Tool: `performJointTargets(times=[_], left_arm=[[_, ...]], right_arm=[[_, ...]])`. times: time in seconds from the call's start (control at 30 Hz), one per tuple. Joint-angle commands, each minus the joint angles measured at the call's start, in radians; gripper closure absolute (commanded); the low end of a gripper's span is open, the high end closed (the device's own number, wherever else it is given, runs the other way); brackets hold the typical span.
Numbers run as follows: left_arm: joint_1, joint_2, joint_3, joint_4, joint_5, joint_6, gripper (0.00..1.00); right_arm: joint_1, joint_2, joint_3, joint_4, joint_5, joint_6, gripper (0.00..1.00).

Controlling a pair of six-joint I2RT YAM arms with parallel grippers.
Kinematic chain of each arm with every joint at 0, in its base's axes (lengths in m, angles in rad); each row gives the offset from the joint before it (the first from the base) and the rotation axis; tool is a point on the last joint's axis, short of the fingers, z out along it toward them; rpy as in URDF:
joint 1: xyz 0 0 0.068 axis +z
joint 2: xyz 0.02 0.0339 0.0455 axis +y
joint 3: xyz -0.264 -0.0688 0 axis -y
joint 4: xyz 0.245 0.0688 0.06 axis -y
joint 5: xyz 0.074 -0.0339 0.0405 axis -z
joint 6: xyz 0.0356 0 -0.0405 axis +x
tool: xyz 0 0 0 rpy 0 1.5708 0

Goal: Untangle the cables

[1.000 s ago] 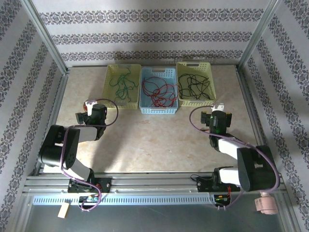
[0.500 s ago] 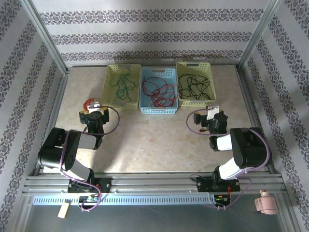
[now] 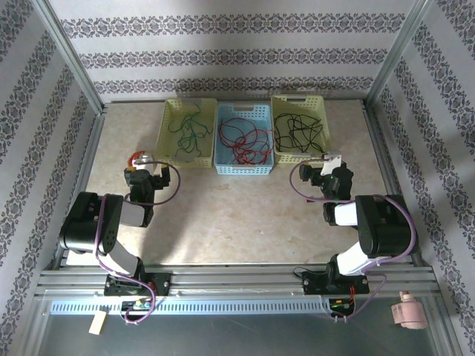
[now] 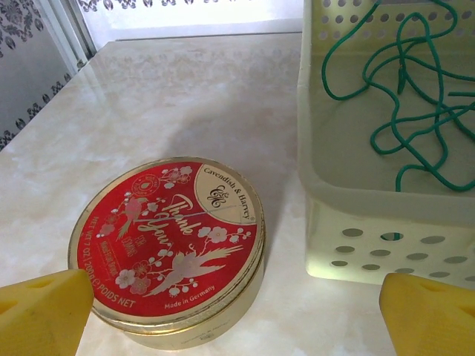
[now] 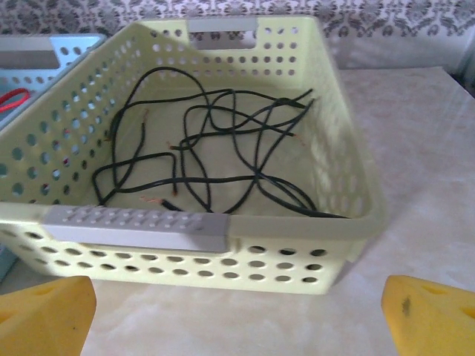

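The cables lie sorted in three baskets at the back of the table. Green cables (image 3: 187, 127) (image 4: 401, 111) loop in the left yellow basket (image 4: 371, 245). Red cables (image 3: 245, 141) sit in the blue basket (image 3: 223, 165). Black cables (image 3: 300, 132) (image 5: 223, 148) are in the right yellow basket (image 5: 297, 230). My left gripper (image 3: 146, 169) (image 4: 237, 319) is open, low over the table, short of that basket's near left corner. My right gripper (image 3: 324, 169) (image 5: 237, 315) is open in front of the black cables' basket. Neither holds anything.
A round red-and-gold tin (image 3: 139, 157) (image 4: 171, 237) sits on the marble table just ahead of my left fingertips (image 4: 44, 308). The blue basket's corner (image 5: 30, 52) shows left of the right basket. Metal frame rails border the table.
Both arms have edged forward toward the baskets, the right elbow most. The grippers shifted only slightly and stayed open.
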Motion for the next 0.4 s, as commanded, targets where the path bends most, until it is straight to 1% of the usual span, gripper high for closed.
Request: performJointTargets(times=[0.0, 0.03, 0.1, 0.23, 0.37], left_arm=[[0.015, 0.007, 0.015, 0.03, 0.021, -0.02, 0.01], [0.015, -0.003, 0.022, -0.001, 0.023, -0.025, 0.01], [0.015, 0.008, 0.018, 0.027, 0.021, -0.018, 0.01], [0.015, 0.004, 0.022, 0.012, 0.02, -0.019, 0.01], [0.015, 0.003, 0.021, 0.009, 0.02, -0.021, 0.01]], right_arm=[[0.006, -0.007, 0.007, 0.001, -0.024, -0.021, 0.02], [0.001, -0.008, 0.008, -0.008, -0.032, -0.019, 0.01], [-0.001, -0.007, 0.009, -0.01, -0.035, -0.018, 0.02], [-0.025, -0.002, 0.038, -0.021, -0.066, 0.002, 0.01], [-0.024, -0.003, 0.033, -0.015, -0.065, 0.003, 0.01]])
